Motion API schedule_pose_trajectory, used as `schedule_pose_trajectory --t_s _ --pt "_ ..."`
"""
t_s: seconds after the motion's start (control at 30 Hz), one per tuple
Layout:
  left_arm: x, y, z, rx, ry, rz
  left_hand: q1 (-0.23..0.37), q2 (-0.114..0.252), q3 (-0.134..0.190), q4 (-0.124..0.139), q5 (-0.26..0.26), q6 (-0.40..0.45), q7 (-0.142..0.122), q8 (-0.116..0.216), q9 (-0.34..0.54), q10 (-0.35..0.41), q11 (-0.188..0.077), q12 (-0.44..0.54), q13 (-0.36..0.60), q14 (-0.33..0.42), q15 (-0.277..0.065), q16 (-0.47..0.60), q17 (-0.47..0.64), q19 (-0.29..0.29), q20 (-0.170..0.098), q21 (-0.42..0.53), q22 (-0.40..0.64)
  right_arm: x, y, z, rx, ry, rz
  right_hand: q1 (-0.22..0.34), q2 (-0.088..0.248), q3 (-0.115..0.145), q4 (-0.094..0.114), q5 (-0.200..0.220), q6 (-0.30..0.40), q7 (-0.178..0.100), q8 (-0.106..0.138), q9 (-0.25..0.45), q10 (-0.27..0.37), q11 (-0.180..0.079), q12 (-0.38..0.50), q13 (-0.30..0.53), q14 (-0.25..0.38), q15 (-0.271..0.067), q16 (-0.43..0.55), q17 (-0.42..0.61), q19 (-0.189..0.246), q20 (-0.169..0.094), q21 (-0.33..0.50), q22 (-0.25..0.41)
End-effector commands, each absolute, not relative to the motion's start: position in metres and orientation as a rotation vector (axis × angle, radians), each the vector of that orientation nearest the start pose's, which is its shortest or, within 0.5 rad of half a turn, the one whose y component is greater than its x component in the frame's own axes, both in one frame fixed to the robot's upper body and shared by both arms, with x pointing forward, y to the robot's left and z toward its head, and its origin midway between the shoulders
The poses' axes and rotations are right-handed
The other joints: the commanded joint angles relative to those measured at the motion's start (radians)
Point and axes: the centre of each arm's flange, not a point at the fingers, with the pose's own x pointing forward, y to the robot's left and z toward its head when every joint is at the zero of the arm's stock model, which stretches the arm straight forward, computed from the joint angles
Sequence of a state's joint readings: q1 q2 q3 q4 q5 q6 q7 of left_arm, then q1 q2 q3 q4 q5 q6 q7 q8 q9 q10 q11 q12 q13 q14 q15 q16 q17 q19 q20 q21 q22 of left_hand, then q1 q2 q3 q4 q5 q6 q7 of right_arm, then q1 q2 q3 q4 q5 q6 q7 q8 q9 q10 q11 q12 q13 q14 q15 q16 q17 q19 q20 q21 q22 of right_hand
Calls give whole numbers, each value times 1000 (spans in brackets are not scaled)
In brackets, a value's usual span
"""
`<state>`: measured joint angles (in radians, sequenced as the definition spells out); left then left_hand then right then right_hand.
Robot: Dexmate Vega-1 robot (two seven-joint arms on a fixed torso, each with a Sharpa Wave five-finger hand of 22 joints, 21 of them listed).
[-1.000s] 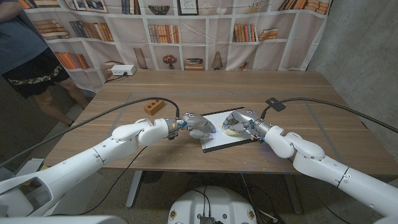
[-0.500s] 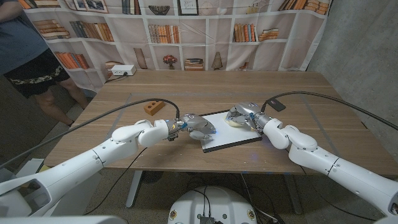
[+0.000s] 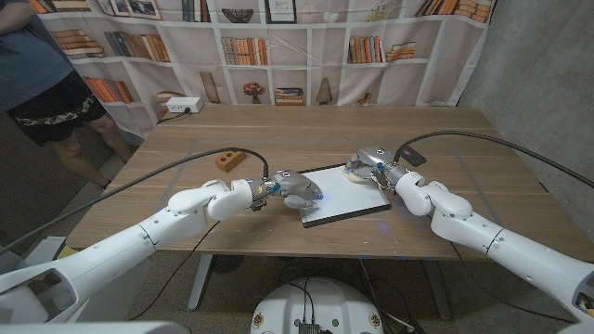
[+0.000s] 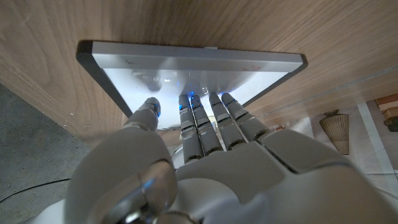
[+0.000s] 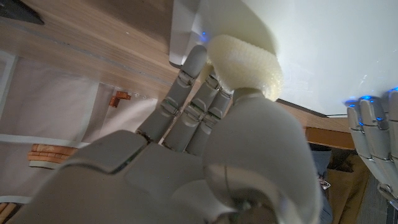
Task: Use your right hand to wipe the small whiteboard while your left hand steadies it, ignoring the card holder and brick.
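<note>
The small whiteboard (image 3: 343,196) lies at the table's middle, white with a dark frame; it also shows as the whiteboard (image 4: 186,74) and the whiteboard (image 5: 336,56) in the wrist views. My left hand (image 3: 295,188) presses its fingertips (image 4: 205,102) onto the board's near-left part. My right hand (image 3: 368,167) holds a pale cream wiping pad (image 3: 355,176) at the board's far-right corner; the pad (image 5: 245,62) sits against the board under the fingers (image 5: 186,93). An orange brick (image 3: 228,160) rests to the far left of the board. A flat black card holder (image 3: 410,156) lies behind my right wrist.
A person (image 3: 42,83) stands at the table's far-left corner. A white power box (image 3: 184,106) sits at the table's back-left edge. Black cables run along both arms over the table. Bare wood lies to the right and behind the board.
My right hand has slid the pad from the board's right middle toward its far-right corner. The left hand and the board have stayed put.
</note>
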<state>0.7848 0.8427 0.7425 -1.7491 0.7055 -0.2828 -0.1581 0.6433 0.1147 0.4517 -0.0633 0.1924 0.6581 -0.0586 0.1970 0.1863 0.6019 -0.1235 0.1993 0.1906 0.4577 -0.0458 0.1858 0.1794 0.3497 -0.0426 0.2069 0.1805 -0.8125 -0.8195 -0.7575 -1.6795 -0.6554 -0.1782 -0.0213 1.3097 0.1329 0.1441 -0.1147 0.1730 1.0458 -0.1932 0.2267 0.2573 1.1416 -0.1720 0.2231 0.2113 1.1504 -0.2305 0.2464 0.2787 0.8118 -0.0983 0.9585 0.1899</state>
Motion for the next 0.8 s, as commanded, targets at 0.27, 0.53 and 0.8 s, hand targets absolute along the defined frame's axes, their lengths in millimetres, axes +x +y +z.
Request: schedule_pose_trajectory --t_s 0.27,0.53,0.8 --pt "567 135 -83 1716 -838 -575 0 11 10 1 -4 15 -6 10 3 10 -2 2 2 11 -86 5 4 13 -38 5 2 578 -185 -133 -1467 -466 376 0 8 13 -6 6 9 2 4 2 13 -1 8 5 3 -2 0 -1 -6 -123 10 1" --pt "565 134 -85 1716 -835 -582 0 11 11 1 -4 17 -5 10 3 12 0 2 2 13 -85 5 4 14 -39 5 2 566 -186 -141 -1456 -450 400 0 8 17 -8 6 7 2 4 2 10 -1 6 3 6 -4 2 1 -5 -121 13 1" --pt "564 132 -89 1710 -829 -596 0 10 13 1 -5 17 -4 10 3 12 2 1 2 14 -87 5 3 15 -39 5 2 571 -190 -149 -1472 -427 398 -1 8 19 -8 6 5 1 3 3 11 -1 6 3 4 -3 0 0 -7 -121 12 0"
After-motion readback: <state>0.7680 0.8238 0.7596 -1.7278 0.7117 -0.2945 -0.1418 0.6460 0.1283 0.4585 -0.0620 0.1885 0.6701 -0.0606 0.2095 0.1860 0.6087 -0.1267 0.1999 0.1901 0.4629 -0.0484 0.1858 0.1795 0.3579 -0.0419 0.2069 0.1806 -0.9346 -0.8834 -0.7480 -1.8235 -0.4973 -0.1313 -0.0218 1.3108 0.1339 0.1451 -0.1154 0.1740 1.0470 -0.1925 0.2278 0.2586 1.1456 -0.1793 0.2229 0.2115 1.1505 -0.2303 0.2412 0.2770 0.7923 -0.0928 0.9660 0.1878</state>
